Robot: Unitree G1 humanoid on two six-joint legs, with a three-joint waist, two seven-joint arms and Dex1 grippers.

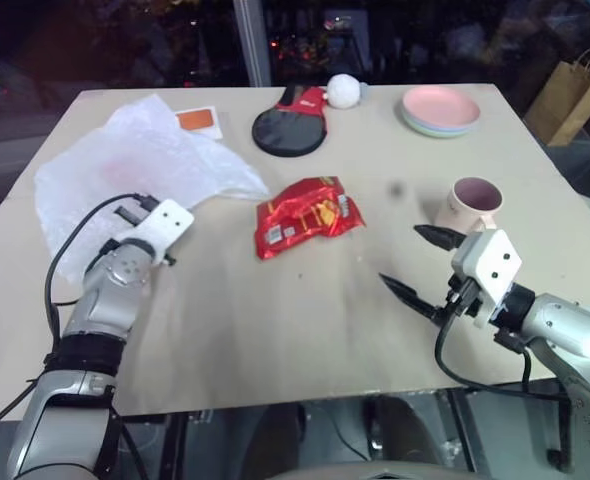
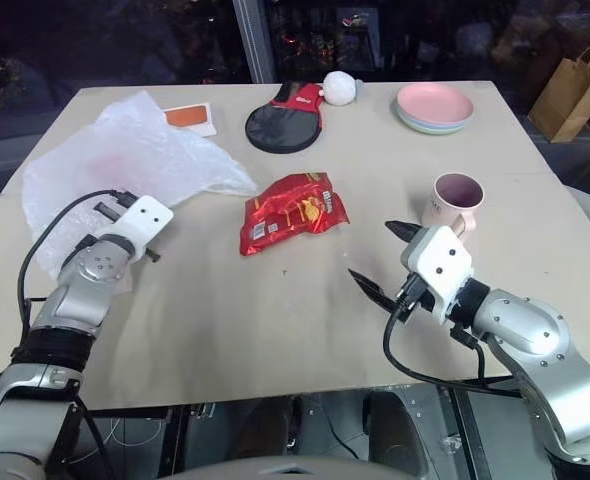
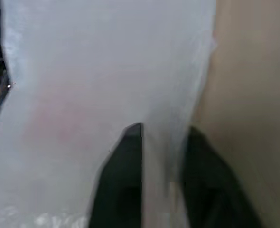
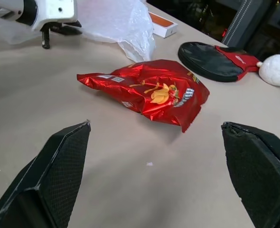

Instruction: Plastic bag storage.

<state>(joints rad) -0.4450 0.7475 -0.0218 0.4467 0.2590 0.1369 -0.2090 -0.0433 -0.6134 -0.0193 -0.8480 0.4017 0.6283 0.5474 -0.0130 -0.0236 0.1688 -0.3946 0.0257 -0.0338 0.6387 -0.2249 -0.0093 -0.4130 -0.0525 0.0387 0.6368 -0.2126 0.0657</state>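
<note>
Beige worktop (image 1: 305, 330) fills the centre of the frame, matte, lit evenly from above. Behind it, across the top of the frame, dark glazing with a pale vertical frame post (image 1: 251, 40) and small red light points. Brown paper bag (image 1: 572, 95) with handles stands on the floor, upper right.

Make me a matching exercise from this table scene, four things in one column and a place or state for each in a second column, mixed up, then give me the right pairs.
Things:
1. plastic bag
2. red snack packet
3. pink mug
4. right gripper

Places or states:
A. open, holding nothing, above the table's right half
B. lying flat at the middle of the table
C. pinched between the shut fingers of the left gripper
D. standing upright just beyond the right gripper

Pairs: 1-C, 2-B, 3-D, 4-A
</note>
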